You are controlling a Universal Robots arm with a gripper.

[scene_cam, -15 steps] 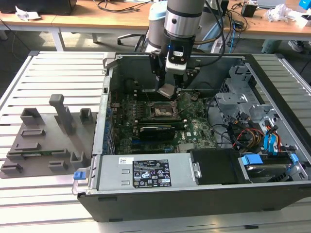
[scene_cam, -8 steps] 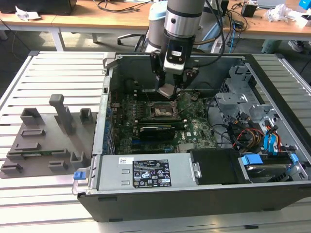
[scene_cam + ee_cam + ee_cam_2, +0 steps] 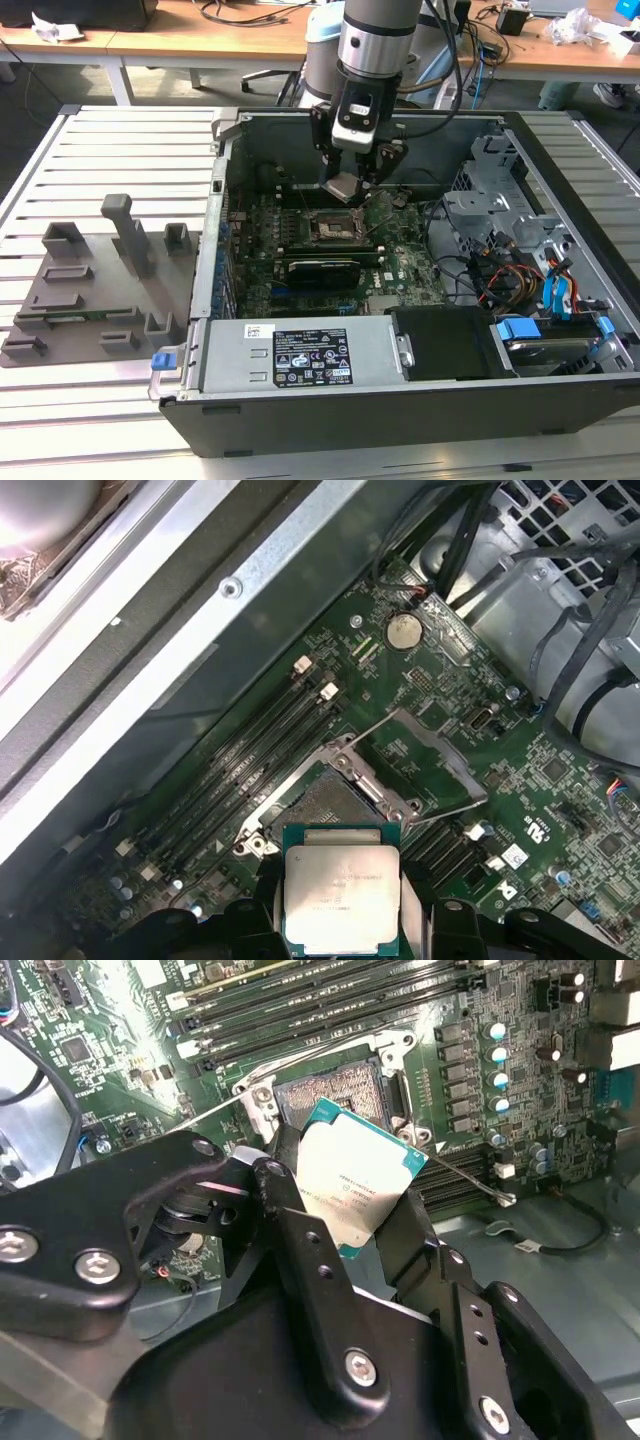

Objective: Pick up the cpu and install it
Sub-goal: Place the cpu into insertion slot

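Note:
My gripper (image 3: 345,185) is shut on the cpu (image 3: 355,1185), a flat square chip with a silver-grey top and a thin green rim. The black fingers (image 3: 300,1230) clamp it by two opposite edges. In the exterior view the cpu (image 3: 343,186) hangs tilted a little above the motherboard, just behind the open socket (image 3: 330,227). In both wrist views the socket (image 3: 320,805) lies beyond the chip with its metal load plate (image 3: 425,760) swung open, and the cpu (image 3: 342,895) does not touch it.
The green motherboard (image 3: 400,265) lies inside an open black computer case (image 3: 330,420) with drive bays and coloured cables (image 3: 530,270) at the exterior view's right. A grey plastic tray (image 3: 95,285) with upright blocks lies at the left on the slatted table. Memory slots (image 3: 250,750) run beside the socket.

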